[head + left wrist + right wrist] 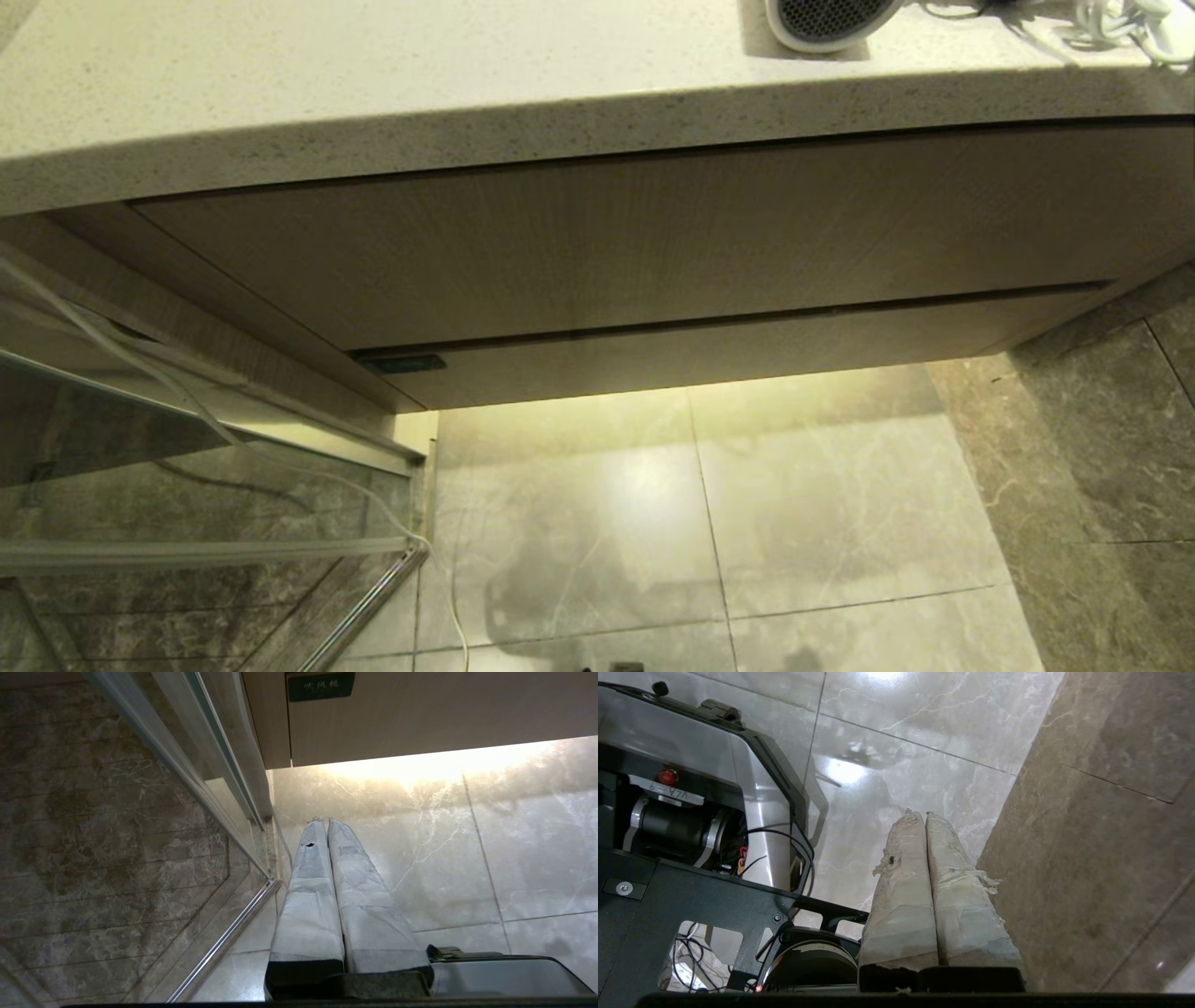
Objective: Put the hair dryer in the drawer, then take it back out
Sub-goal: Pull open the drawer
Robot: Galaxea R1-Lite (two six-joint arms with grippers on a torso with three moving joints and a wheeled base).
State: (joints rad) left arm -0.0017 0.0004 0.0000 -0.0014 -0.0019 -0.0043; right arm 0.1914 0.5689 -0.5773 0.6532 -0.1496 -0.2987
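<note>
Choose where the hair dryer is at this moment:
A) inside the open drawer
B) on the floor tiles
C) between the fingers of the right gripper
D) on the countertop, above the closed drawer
D: in the head view the hair dryer lies on the countertop, the drawer below is closed, and the right gripper is shut on nothing, above the floor.

Speckled pale stone countertop (373, 84) up top, tall light-wood panel (653, 243) beneath. Warm light spilling from under the vanity onto glossy grey marble floor tiles (794, 504). Darker brown stone (1102, 439) off right. Glass partition (187, 485) with chrome rail (373, 597) at left.
</note>
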